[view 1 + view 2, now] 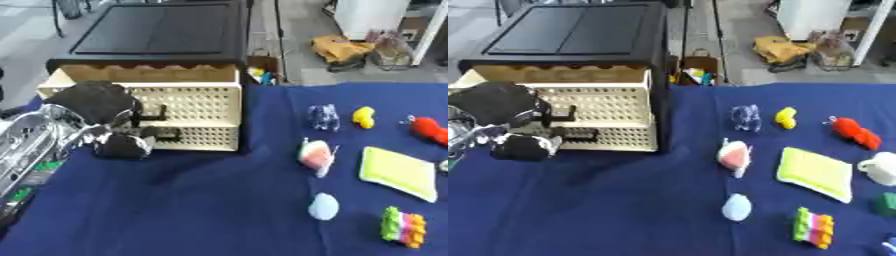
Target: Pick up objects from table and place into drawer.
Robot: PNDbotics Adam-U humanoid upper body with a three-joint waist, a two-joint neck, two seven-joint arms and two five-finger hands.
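A cream perforated drawer unit (197, 107) with a black top stands at the table's back left. Its upper drawer is pulled out, with the inside showing along the top (149, 74). My left hand (98, 102) is against the drawer front, its fingers open beside a black handle (156, 116). On the blue cloth to the right lie a bluish toy (323, 117), a yellow toy (364, 117), a red toy (428, 128), a pink and white object (316, 155), a yellow-green pad (398, 173), a pale blue egg shape (323, 206) and a striped block (402, 227). My right hand is out of sight.
A white cup (878, 168) and a green block (887, 204) sit at the right edge. Beyond the table's far edge the floor holds bags and clutter (343, 49). Bare blue cloth (175, 205) lies in front of the drawer unit.
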